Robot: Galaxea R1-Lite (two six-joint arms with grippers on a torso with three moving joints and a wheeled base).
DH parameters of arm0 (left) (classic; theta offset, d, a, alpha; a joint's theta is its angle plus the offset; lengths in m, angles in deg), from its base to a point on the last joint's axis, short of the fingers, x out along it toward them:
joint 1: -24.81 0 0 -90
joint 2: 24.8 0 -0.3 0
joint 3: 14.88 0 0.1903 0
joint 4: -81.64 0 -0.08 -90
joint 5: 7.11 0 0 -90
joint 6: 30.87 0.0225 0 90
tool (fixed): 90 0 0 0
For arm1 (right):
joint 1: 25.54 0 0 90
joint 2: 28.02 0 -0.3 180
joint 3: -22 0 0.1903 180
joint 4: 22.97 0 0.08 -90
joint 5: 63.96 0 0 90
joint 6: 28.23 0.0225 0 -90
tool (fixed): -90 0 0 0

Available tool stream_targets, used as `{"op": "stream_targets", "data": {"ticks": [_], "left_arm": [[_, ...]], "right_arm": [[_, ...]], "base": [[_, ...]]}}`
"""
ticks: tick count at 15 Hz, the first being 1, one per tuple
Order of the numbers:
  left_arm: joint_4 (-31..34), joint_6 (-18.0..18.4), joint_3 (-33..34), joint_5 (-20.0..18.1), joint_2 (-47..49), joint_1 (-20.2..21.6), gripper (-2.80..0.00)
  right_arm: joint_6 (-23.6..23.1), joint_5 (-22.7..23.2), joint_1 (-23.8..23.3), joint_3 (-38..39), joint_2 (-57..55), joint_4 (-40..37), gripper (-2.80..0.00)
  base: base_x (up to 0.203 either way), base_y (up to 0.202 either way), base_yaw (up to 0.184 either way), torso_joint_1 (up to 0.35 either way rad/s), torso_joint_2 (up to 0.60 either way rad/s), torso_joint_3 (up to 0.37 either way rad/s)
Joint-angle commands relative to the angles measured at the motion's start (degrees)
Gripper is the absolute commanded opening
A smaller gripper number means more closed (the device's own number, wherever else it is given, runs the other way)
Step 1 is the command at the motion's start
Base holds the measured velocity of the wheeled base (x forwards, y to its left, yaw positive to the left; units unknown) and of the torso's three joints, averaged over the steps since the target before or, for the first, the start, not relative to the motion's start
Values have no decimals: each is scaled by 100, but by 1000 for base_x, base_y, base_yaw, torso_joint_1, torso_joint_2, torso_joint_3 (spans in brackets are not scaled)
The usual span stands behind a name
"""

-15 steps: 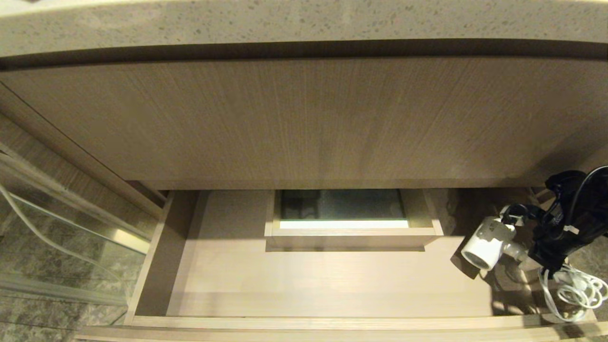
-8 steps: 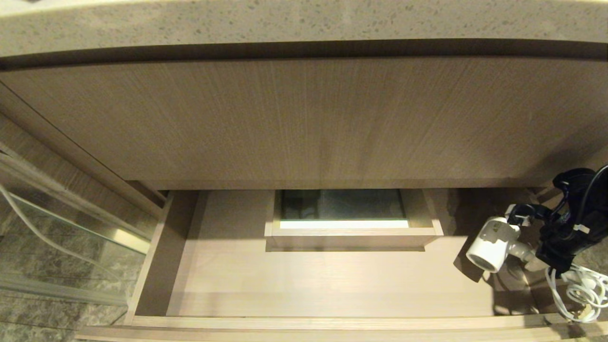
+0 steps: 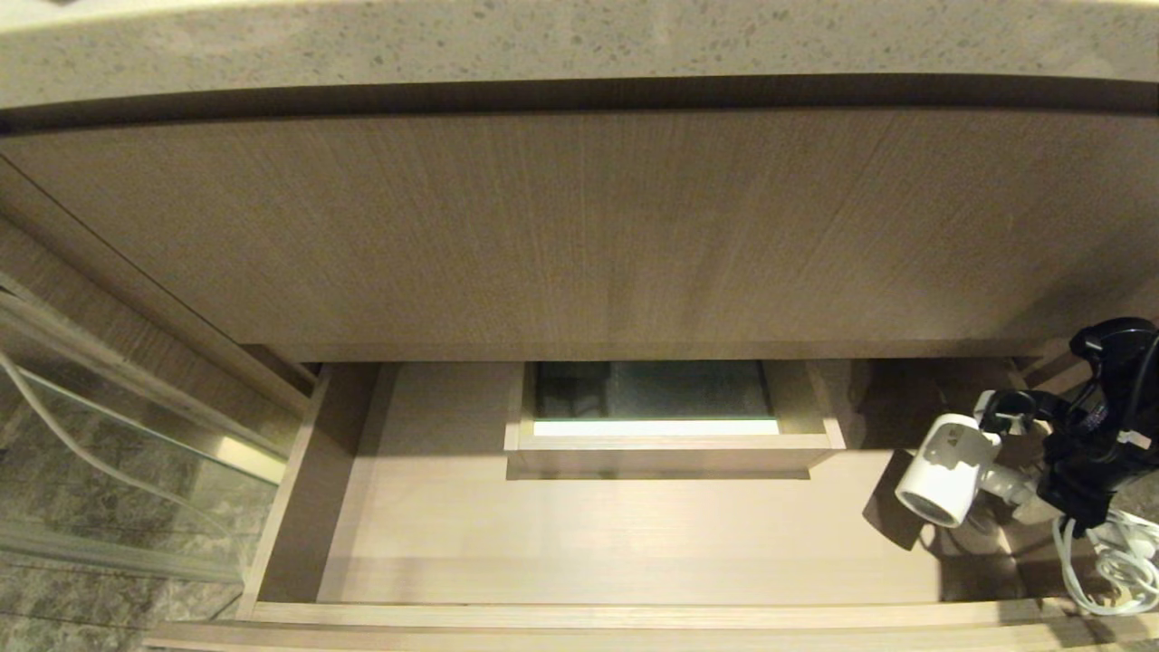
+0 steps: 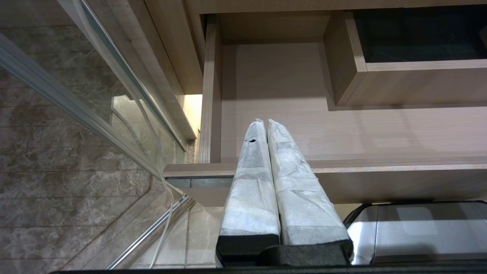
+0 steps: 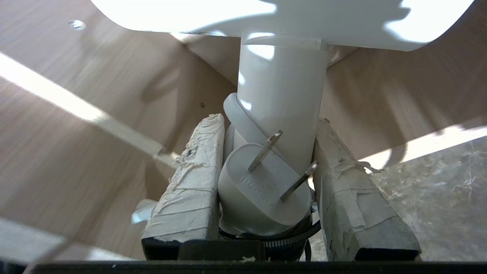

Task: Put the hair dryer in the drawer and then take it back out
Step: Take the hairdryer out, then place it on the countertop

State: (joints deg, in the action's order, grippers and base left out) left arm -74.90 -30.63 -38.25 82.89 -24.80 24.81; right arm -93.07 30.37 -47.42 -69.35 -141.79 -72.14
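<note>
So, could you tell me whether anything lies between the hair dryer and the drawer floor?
Nothing visible does. The right claw grips the hair dryer by its handle at the drawer's right end, over bare floor.

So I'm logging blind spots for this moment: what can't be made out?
- Head view: the hair dryer handle is covered by the right gripper; its cord is cut by the frame edge.
- Right wrist view: the dryer's grille is out of frame.
- Left wrist view: drawer right end is cut off.

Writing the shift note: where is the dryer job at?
Done: drawer stands open. In hand: right gripper clamps the hair dryer by its handle, above the drawer's right end. Whether that is going in or coming out, unclear. Left gripper idles shut near the drawer's left corner.
</note>
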Motion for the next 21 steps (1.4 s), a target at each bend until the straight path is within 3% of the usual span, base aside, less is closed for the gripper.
{"op": "stream_targets", "data": {"ticks": [1,5,21], "left_arm": [[-1,2,0,0,-8,0,-280],[-1,2,0,0,-9,0,-280],[-1,2,0,0,-9,0,-280]], "right_arm": [[-111,-1,0,2,121,-42,-280],[-354,-69,-6,47,288,-150,-280],[-486,-204,-9,207,1245,-258,-280]], "base": [[0,0,0,0,0,0],[0,0,0,0,0,0],[0,0,0,0,0,0]]}}
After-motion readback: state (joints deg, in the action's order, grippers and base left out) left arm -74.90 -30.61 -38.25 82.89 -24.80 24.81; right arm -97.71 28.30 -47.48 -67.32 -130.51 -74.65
